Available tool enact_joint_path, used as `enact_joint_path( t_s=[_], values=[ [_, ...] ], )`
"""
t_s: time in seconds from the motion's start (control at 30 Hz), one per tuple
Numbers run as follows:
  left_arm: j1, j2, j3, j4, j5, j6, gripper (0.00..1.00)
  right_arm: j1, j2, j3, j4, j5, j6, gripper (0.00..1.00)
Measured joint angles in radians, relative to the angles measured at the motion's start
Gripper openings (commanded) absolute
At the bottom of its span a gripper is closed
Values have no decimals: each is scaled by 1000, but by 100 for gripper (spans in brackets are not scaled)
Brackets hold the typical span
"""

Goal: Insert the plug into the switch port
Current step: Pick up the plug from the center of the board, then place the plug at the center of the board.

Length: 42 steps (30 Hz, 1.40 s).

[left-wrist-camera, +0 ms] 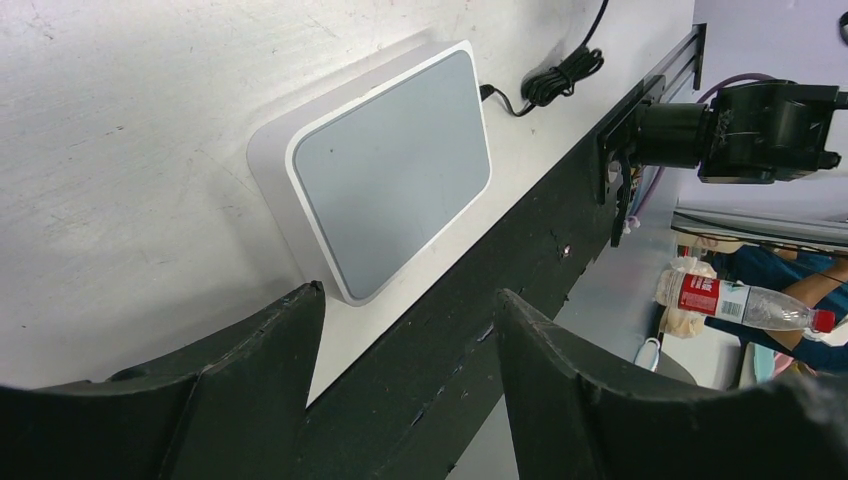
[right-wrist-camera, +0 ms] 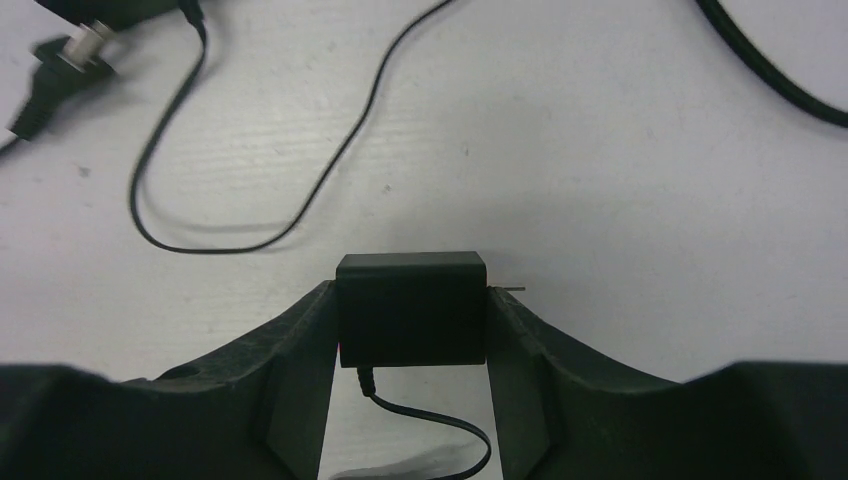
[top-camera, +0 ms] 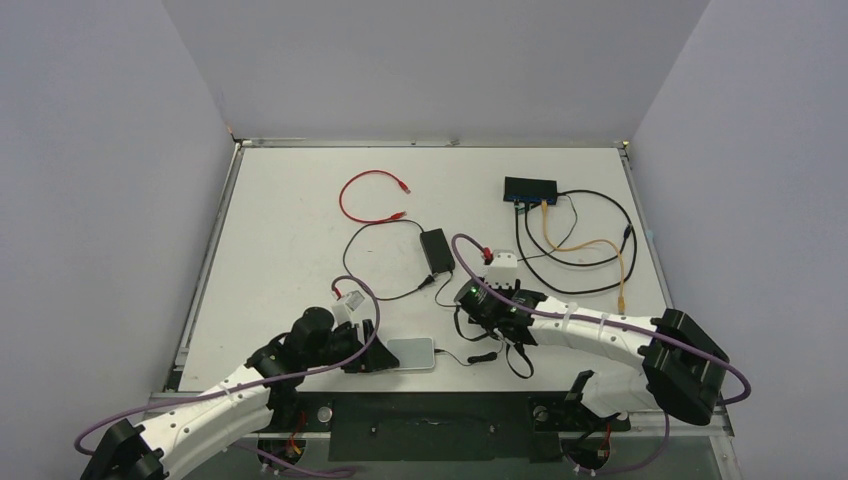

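The flat black switch (top-camera: 530,188) lies at the far right of the table, its blue-trimmed row of ports (top-camera: 531,200) facing me. In the middle of the table, my right gripper (top-camera: 478,298) is shut on a small black plug block (right-wrist-camera: 411,308). Both fingers press its sides and a thin black cable (right-wrist-camera: 430,420) trails from its rear. A thin metal pin (right-wrist-camera: 508,290) shows beside the right finger. My left gripper (left-wrist-camera: 410,295) is open with nothing between its fingers, over the table's front edge next to the light grey pad (left-wrist-camera: 390,165).
A black adapter brick (top-camera: 437,250) lies just beyond the right gripper. A red cable (top-camera: 370,195) curls at the back left. Orange and black cables (top-camera: 590,250) loop from the switch toward the right edge. A bundled black lead (top-camera: 485,357) lies by the pad.
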Motion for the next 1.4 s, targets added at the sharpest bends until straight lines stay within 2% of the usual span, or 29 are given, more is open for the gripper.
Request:
enact_joint_path(
  t_s=[0.23, 0.53, 0.83, 1.1, 1.33, 1.4],
  values=[
    [0, -66, -4, -40, -26, -5, 60, 0, 55, 198, -20, 49, -101, 23],
    [0, -176, -3, -126, -77, -37, 60, -1, 238, 466, -14, 31, -269, 22],
    [0, -333, 0, -220, -156, -100, 60, 0, 457, 735, 12, -126, -429, 22],
    [0, -464, 34, -304, -235, -148, 60, 2, 668, 961, 28, -279, -544, 28],
    [1, -524, 82, -419, -315, -161, 60, 2, 814, 1017, 19, -391, -576, 30],
    [1, -534, 89, -444, -336, -163, 60, 2, 844, 1017, 13, -413, -578, 33]
  ],
)
